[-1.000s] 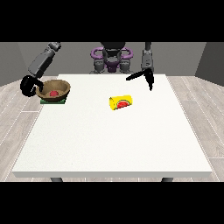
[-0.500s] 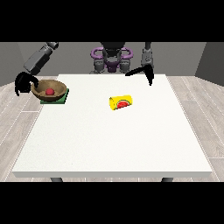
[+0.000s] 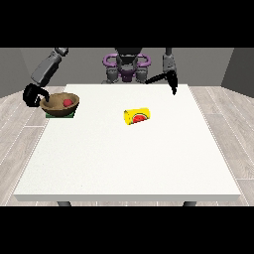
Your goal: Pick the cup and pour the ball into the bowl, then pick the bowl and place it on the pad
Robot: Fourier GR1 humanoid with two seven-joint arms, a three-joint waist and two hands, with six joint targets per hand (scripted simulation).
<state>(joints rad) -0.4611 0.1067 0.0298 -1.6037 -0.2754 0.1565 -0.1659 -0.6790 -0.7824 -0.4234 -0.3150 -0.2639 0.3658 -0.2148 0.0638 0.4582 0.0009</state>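
Observation:
A brown bowl [image 3: 58,105] stands on the green pad [image 3: 73,114] at the table's back left. A red ball [image 3: 67,102] lies inside it. The hand at the view's left [image 3: 32,95] hangs at the bowl's left rim with its fingers curved over it, holding the bowl. A yellow cup [image 3: 137,116] lies on its side near the table's middle, its red print turned to the camera. The hand at the view's right [image 3: 171,82] is raised over the table's back right, its fingers spread wide, one pointing left and one down, far from the cup.
The white table [image 3: 129,163] spreads wide in front of the cup. The robot's torso [image 3: 127,64] stands behind the back edge. Grey floor surrounds the table.
The hand at the view's left has moved back to the right with the bowl. The hand at the view's right has pulled back and up. The cup has not moved.

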